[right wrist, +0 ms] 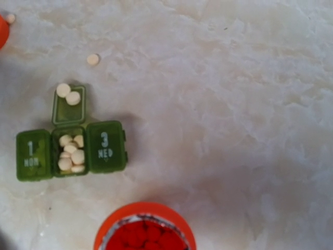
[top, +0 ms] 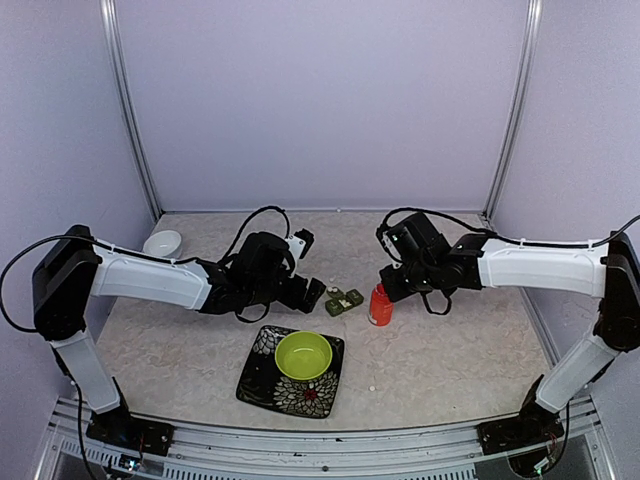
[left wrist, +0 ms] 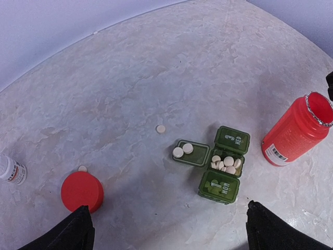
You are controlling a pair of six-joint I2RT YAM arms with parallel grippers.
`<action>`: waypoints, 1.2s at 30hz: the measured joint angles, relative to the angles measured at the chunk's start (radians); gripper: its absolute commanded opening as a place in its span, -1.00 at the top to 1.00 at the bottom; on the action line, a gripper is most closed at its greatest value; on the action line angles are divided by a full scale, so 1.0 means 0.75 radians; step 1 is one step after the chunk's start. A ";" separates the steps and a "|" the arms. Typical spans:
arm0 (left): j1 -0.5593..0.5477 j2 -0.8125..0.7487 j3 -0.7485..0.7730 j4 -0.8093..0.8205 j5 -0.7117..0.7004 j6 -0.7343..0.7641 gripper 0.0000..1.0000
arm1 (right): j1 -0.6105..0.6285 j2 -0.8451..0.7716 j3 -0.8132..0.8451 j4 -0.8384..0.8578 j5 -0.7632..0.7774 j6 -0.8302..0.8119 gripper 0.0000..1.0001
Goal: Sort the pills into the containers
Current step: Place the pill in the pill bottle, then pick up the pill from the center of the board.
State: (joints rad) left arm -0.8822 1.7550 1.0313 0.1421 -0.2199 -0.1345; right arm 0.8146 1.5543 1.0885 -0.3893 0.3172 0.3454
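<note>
Nearby, red cap (left wrist: 81,191) and orange bottle (left wrist: 296,130) flank the pillbox (left wrist: 221,166); left gripper (left wrist: 167,208) spread, right gripper (top: 392,286) clenched.

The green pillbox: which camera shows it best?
The right wrist view: it looks straight down on the pillbox, so the lid labels and the white pills in the open middle compartment are plain. The left wrist view shows it smaller and at a slant. The top view shows only a tiny green strip.

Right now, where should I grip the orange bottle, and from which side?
Grip the orange bottle around its round body, below the open rim, coming level from its right: it stands upright, uncapped, with the green pillbox close on its left.
</note>
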 measured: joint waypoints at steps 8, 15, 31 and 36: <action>0.001 0.000 0.000 0.000 -0.007 0.000 -0.98 | -0.003 0.017 0.009 0.019 -0.020 -0.017 0.66; 0.009 0.000 0.000 0.001 -0.008 -0.001 -0.98 | -0.003 -0.002 0.008 0.024 -0.045 -0.017 0.67; 0.025 0.000 0.000 -0.001 -0.034 -0.030 -0.98 | 0.281 -0.252 -0.281 -0.017 -0.321 -0.104 0.22; 0.026 0.000 0.000 -0.001 -0.035 -0.032 -0.98 | 0.410 -0.239 -0.377 -0.030 -0.389 -0.105 0.23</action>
State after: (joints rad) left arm -0.8623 1.7550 1.0313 0.1413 -0.2459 -0.1585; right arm 1.1225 1.3754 0.8055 -0.4118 0.0254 0.2668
